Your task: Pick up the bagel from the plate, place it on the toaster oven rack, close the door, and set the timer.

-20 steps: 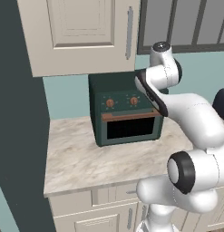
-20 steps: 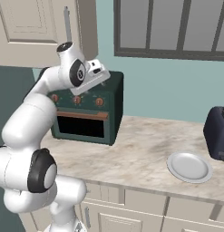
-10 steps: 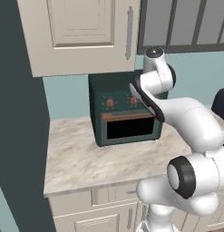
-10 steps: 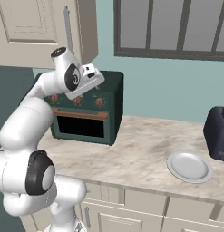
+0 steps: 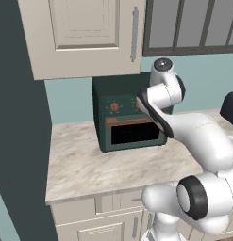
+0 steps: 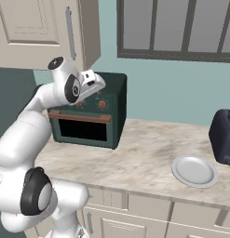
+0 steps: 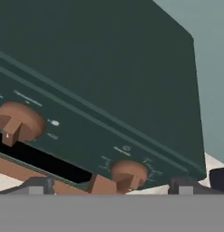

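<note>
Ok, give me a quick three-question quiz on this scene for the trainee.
1. True or false: the door is shut.
2. What lies on the plate? A) a bagel B) nothing C) a fork
3. How many knobs sit on the panel that the open tool faces?

Key: 1 true; 2 B; 3 three.

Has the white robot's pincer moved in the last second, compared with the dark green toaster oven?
Yes. In the right base view the open pincer has swung leftward and down, now nearer the dark green toaster oven's three copper knobs.
</note>
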You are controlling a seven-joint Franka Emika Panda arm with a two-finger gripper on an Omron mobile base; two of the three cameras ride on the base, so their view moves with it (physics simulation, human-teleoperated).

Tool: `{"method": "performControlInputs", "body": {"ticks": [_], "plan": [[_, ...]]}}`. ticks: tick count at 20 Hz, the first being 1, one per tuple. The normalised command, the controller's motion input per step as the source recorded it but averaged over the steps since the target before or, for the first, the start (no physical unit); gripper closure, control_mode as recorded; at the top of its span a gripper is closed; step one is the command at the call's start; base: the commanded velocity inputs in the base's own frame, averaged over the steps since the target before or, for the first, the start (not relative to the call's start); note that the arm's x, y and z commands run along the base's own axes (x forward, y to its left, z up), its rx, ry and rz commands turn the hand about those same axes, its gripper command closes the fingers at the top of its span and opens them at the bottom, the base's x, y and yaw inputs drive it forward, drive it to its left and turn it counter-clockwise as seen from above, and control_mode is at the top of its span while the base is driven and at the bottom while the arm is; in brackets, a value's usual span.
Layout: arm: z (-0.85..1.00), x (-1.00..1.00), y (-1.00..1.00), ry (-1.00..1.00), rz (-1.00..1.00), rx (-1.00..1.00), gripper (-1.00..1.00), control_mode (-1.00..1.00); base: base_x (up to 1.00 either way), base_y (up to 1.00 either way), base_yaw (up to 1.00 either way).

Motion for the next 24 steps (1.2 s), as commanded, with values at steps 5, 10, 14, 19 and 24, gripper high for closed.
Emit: {"method": "performControlInputs", "body": {"ticks": [5,10,14,19,24], "plan": [[-0.18,-0.19,0.0,-0.16,0.0,0.0,-1.0,-1.0,0.0,0.0,0.0],[-0.03,-0.04,0.0,-0.12,0.0,0.0,-1.0,-1.0,0.0,0.0,0.0],[-0.01,0.0,0.0,-0.07,0.0,0.0,-1.0,-1.0,0.0,0.0,0.0],[-0.03,0.0,0.0,-0.04,0.0,0.0,-1.0,-1.0,0.0,0.0,0.0],[-0.03,0.0,0.0,-0.02,0.0,0.0,-1.0,-1.0,0.0,0.0,0.0]]}}
